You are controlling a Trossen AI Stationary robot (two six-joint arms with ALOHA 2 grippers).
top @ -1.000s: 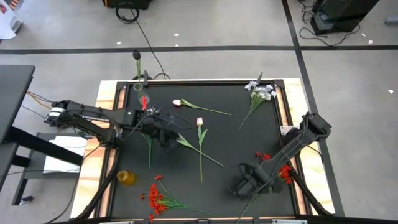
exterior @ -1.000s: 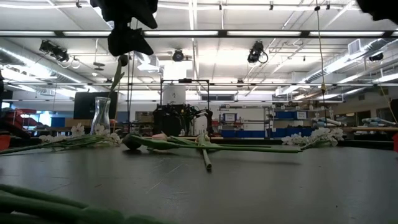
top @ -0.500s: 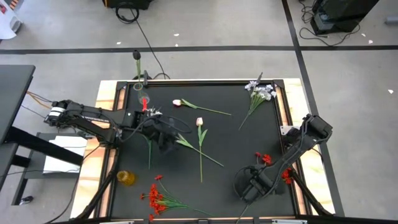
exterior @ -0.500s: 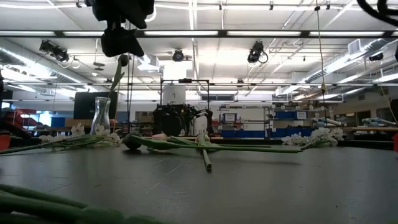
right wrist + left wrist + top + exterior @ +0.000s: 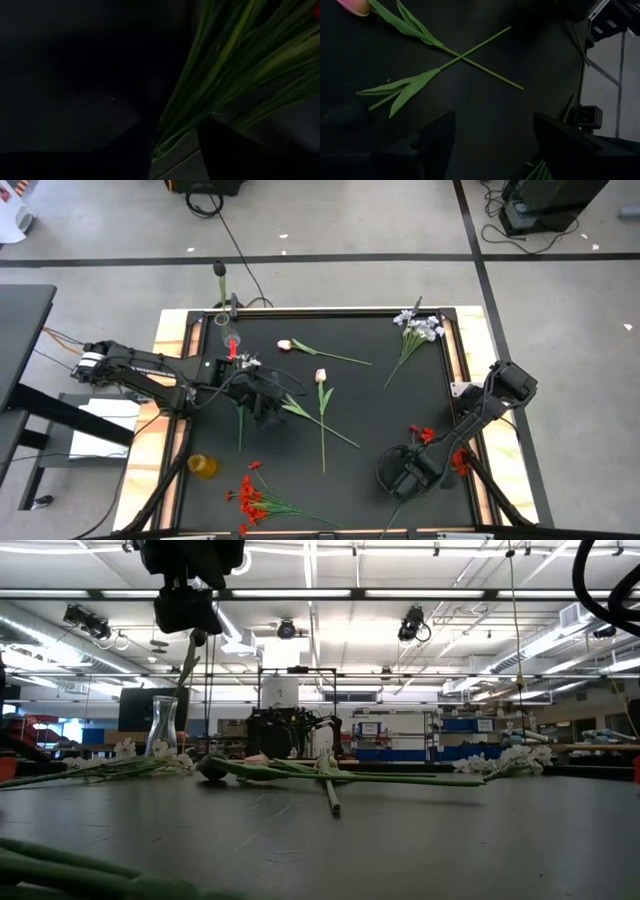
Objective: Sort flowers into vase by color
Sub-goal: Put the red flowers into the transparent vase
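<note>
My left gripper (image 5: 266, 400) (image 5: 492, 122) hovers open above the table's left middle, over two tulips, one pale pink and one dark, whose stems cross. A white spray (image 5: 232, 346) lies under that arm, its stem (image 5: 240, 425) showing beyond it. My right gripper (image 5: 400, 478) (image 5: 172, 150) is low by the near right edge, closing on a red spray (image 5: 427, 434). A clear vase (image 5: 223, 320) (image 5: 164, 728) at the far left corner holds one stem. White sprays (image 5: 420, 328) lie far right and more red sprays (image 5: 252, 495) lie near left. My right gripper has the green stems (image 5: 167, 137) of the red spray between its two fingers, near the stems' lower ends. The stems fan out ahead of the fingers. The blooms (image 5: 427, 434) still lie on the table. The gripper's own body hides the exact contact in the high view.
An amber cup (image 5: 202, 466) stands on the black tabletop at the near left. A small camera (image 5: 586, 115) sits at the table's edge. Wooden rails frame the black tabletop (image 5: 380, 395), with bare tabletop between the tulips and the right arm.
My left gripper has drifted a little toward the table's left, still open and raised. My right arm's forearm has swung toward the right edge, and its gripper has shifted slightly toward the near edge. The flowers lie where they were.
</note>
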